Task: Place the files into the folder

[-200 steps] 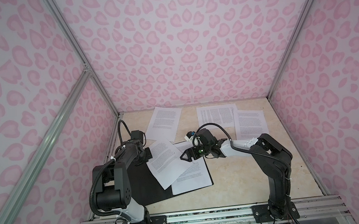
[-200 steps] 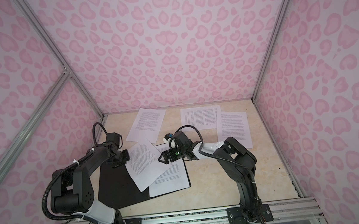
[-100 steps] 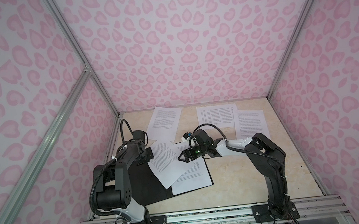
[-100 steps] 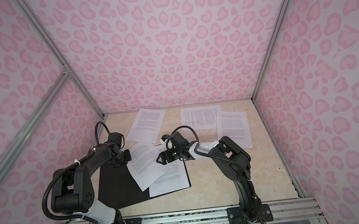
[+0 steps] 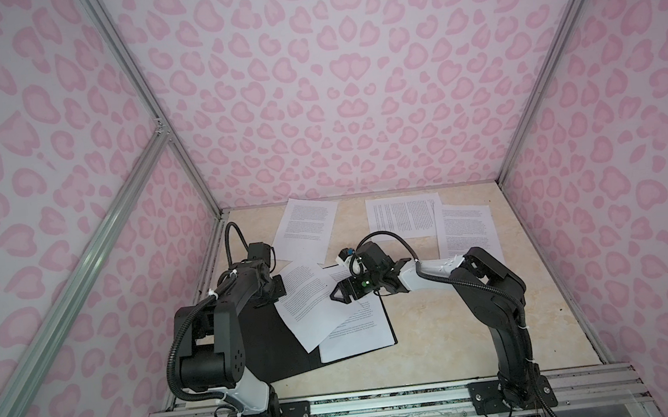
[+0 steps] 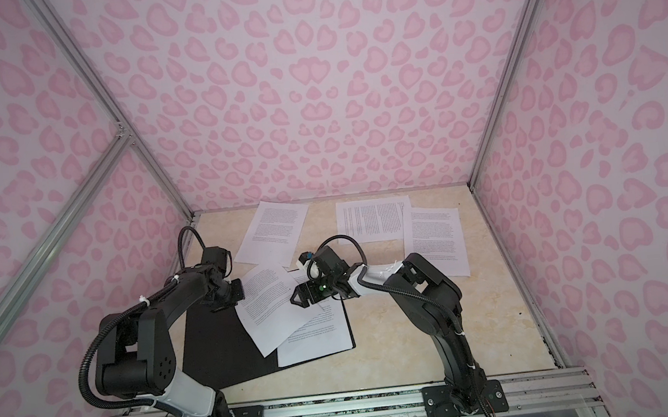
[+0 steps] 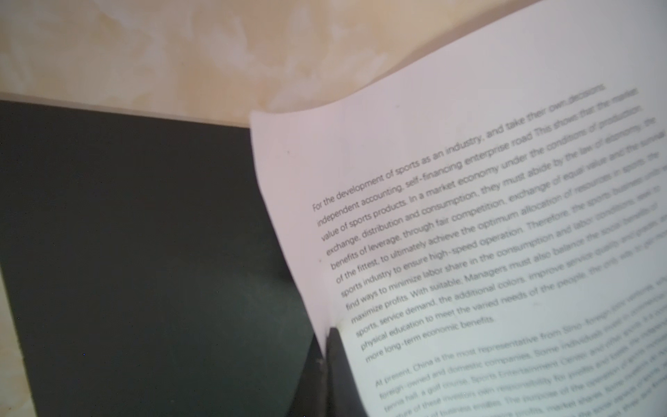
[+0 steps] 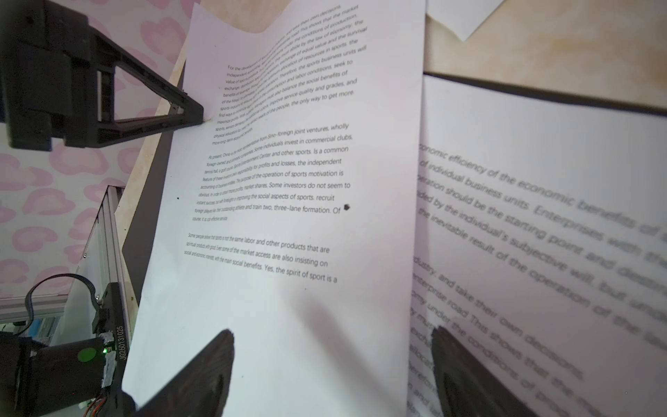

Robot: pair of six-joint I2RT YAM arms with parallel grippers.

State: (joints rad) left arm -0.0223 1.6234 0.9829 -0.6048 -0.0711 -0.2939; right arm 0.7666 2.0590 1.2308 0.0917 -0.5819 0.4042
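**Inspector:** Left hand (image 8: 197,120), condition?

**Assistant:** Pressed together, pinching one long edge of the top sheet (image 5: 312,303). The left wrist view shows that edge lifted and curled above the black inside of the folder (image 5: 272,349).

**Inspector:** Purpose of the hold?

**Assistant:** In my judgement, to anchor the sheet so it can be swung square. It lies askew across the lower sheet (image 5: 361,332), which sits squarely on the folder half nearer the right arm.

**Inspector:** Right hand (image 5: 340,296)?

**Assistant:** Spread wide, gripping nothing. Its wrist view shows one finger (image 8: 213,361) over the top sheet and the other over the lower sheet. The top sheet's opposite edge runs between them. Whether either finger touches paper, I cannot tell.

**Inspector:** Reason for that stance?

**Assistant:** Probably to take or nudge that edge while the left hand holds its side. Thin paper lying flat on paper offers little to grip, hence the raised edge.

**Inspector:** Folder and remaining files?

**Assistant:** Folder lies open at the front left of the counter (image 5: 440,333). Three back sheets (image 5: 404,215) lie flat near the rear wall, two of them overlapping at an edge, the overlapping pair well apart from the folder. Those are not yet filed. I judge the work under half done.
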